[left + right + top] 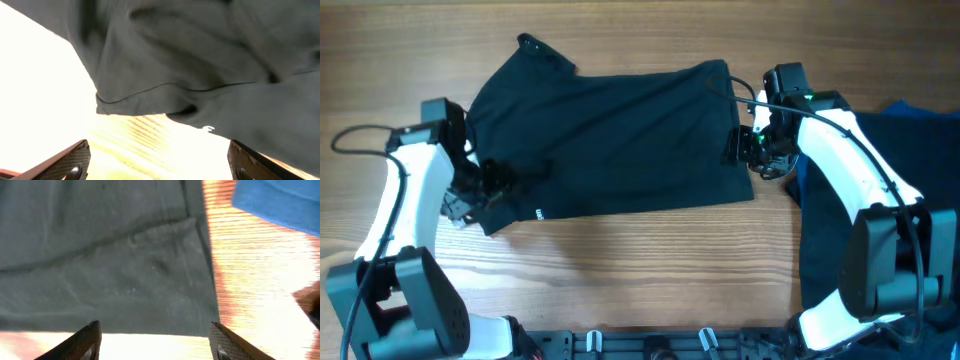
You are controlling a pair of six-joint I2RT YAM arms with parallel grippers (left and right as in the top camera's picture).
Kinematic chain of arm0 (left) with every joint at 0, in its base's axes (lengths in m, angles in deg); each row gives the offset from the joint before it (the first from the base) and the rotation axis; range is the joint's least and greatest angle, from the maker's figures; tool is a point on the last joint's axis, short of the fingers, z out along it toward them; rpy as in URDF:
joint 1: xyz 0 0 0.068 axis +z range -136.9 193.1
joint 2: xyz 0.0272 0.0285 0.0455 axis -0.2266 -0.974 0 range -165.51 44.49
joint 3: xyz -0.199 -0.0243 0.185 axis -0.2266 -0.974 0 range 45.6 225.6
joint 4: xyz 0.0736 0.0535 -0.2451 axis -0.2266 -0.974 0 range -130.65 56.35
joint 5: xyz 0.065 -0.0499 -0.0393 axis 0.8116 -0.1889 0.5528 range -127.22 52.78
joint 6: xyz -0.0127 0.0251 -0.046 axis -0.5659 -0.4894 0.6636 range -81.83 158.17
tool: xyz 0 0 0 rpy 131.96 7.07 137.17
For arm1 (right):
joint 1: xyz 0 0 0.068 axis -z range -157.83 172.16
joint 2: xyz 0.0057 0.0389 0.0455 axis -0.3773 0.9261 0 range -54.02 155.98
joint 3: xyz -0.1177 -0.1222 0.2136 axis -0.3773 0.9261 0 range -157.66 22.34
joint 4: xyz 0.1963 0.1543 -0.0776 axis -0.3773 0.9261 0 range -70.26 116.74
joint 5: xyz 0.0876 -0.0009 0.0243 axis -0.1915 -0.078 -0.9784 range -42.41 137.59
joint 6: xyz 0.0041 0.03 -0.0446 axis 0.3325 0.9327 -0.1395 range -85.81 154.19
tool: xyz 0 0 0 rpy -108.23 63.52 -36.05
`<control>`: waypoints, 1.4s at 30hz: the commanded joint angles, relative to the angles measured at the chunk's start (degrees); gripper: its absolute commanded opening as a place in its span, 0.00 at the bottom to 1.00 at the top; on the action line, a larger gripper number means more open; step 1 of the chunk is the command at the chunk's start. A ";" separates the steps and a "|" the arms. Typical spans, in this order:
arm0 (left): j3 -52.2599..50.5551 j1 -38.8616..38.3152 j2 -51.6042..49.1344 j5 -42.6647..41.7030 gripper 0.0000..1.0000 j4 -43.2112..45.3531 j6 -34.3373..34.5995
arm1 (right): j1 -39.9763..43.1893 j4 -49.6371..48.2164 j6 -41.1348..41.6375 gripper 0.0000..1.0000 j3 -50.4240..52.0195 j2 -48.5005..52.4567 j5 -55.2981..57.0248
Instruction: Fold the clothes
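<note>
Shirt (610,140), black, lying spread across the middle of the wooden table (620,270) between the two arms. Left gripper (159,146) sits at the shirt's near corner on the left arm's side. Its fingers are set wide apart and hold nothing; the fabric lies just ahead of the fingertips, with bare wood between them. Right gripper (155,326) sits at the shirt's opposite edge, less widely open and empty, with the hem corner just beyond its fingers. Blue garment (280,200) lies near that edge, apart from the shirt. Small white print (538,213) marks the hem by the left gripper; it is too small to read.
</note>
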 commanded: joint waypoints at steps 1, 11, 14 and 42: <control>-7.28 1.99 -0.33 0.20 0.84 5.03 4.92 | 2.60 -0.96 3.50 0.70 3.67 0.46 2.32; -11.47 7.76 -0.59 2.56 0.52 17.38 4.26 | 5.49 -12.33 -4.72 0.66 13.77 0.46 -11.30; -11.61 7.76 -0.59 2.99 0.52 19.52 4.20 | 5.49 -16.68 -2.69 0.66 15.82 0.46 -10.75; -14.69 11.93 -1.46 -4.33 1.00 26.27 -3.30 | 8.48 -15.87 2.71 0.04 16.98 1.81 -2.45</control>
